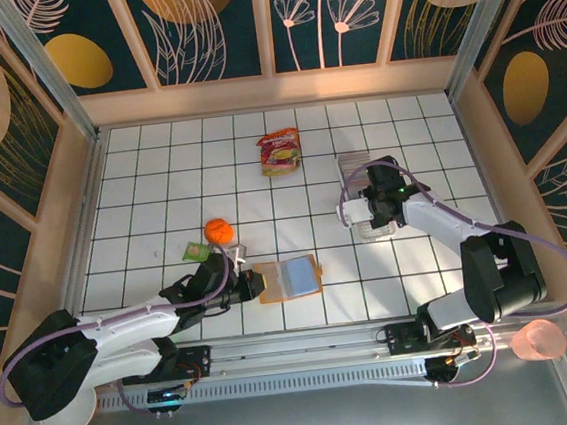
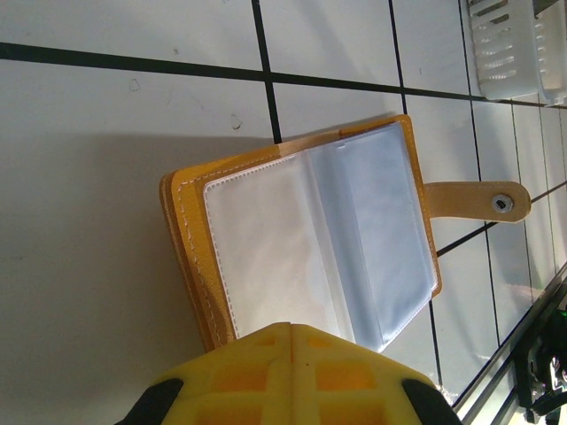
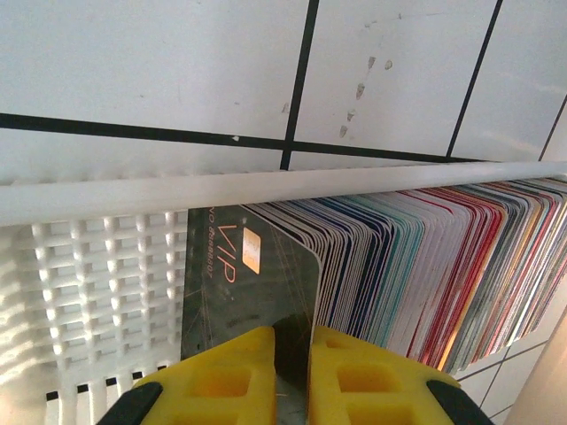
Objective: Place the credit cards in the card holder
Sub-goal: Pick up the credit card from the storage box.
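The right gripper (image 3: 292,336) is seen with its two yellow fingers closing on one dark VIP card (image 3: 239,274), which is about to be pinched by its lower edge and stands upright. This card is set at the front of a single tightly packed row of credit cards (image 3: 425,266), too many to be counted, in white, pink, red, teal and dark colours. The row is held in one white slatted plastic tray (image 3: 97,266), which in the top view (image 1: 354,165) is placed on the right half of the tiled table (image 1: 160,184), with the right gripper (image 1: 374,214) lowered over it.

The left gripper (image 2: 292,332) is seen with its two fingers pressed together and nothing between them, its tip placed over the near edge of the one card holder (image 2: 310,239); whether contact is made cannot be told. The card holder is laid open and flat, clear sleeves upward, with one clasp tab (image 2: 478,199) stretched out sideways. From above it (image 1: 292,277) is found near the front edge, just beside the left gripper (image 1: 242,285).

Further out, one orange ball (image 1: 217,230), one green packet (image 1: 197,250) and one red-and-yellow snack packet (image 1: 280,153) are spread over the tiles.
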You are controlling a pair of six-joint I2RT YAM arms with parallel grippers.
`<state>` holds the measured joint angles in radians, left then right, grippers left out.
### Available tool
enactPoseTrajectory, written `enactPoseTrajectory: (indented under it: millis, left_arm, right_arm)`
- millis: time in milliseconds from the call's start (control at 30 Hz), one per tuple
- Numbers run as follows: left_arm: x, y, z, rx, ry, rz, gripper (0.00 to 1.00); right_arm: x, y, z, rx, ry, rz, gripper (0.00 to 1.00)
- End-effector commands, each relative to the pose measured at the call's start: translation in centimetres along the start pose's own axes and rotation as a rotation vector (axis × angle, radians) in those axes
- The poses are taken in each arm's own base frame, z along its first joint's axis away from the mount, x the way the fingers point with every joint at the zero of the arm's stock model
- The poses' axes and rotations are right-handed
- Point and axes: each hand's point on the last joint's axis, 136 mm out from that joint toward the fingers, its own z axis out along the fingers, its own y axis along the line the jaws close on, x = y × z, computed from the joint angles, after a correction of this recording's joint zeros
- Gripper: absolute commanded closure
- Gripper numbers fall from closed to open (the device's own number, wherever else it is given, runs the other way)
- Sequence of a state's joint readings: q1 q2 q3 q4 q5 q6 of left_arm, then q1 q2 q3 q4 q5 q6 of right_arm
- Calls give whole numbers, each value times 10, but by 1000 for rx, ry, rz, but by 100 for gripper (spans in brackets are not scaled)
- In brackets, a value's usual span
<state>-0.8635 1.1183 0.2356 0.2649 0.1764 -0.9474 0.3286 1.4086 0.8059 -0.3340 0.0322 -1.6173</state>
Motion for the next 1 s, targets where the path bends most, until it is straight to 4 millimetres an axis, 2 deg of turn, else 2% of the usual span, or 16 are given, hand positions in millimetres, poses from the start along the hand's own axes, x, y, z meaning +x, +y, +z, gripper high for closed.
enactPoseTrajectory:
  millis: [0,433,633,967]
  left_arm:
    - [1,0,1,16,5,-14,100]
    - [2,-1,2,20,7,-17,100]
    - [1,-1,2,19,5,-15,100]
    - [2,1,3,17,9,-18,100]
  right_arm:
    - [6,-30,-16,102,23,9,88]
    - [8,-31,-21,103,32,15,91]
    - [7,-32,-26,104,30,24,95]
    - [7,-24,-33,85,30,49,100]
